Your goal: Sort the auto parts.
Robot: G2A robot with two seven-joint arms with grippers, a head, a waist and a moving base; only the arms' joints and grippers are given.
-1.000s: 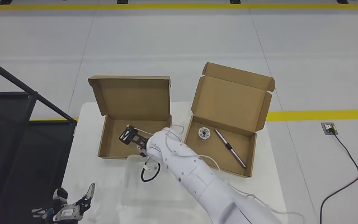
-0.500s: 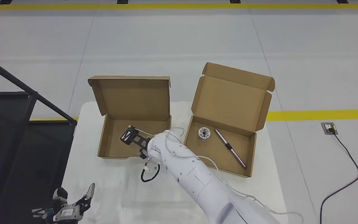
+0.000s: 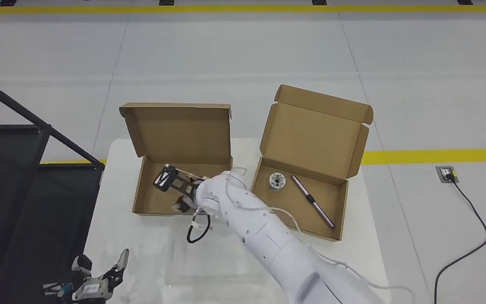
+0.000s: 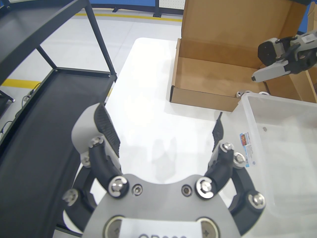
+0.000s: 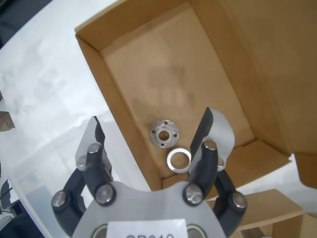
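Observation:
My right gripper (image 5: 152,122) hangs open over the near corner of the left cardboard box (image 5: 138,75), nothing between its fingers. Below it on the box floor lie a drilled metal flange (image 5: 164,134) and a plain metal ring (image 5: 178,162), side by side. From above, that right gripper (image 3: 168,180) is over the left box (image 3: 152,199). The right box (image 3: 334,220) holds a round metal part (image 3: 277,180) and a thin rod (image 3: 312,201). My left gripper (image 4: 161,120) is open and empty above the table's near left corner, also seen as the left gripper (image 3: 101,264) from above.
A clear plastic bin (image 4: 279,149) stands beside my left gripper, in front of the left box (image 4: 210,75). A black shelf rack (image 4: 37,75) runs along the table's left side. Both box lids stand upright at the back. A black cable loop (image 3: 199,228) hangs from the right arm.
The right gripper has shifted leftward and a little farther in over the left box. The left arm has kept still.

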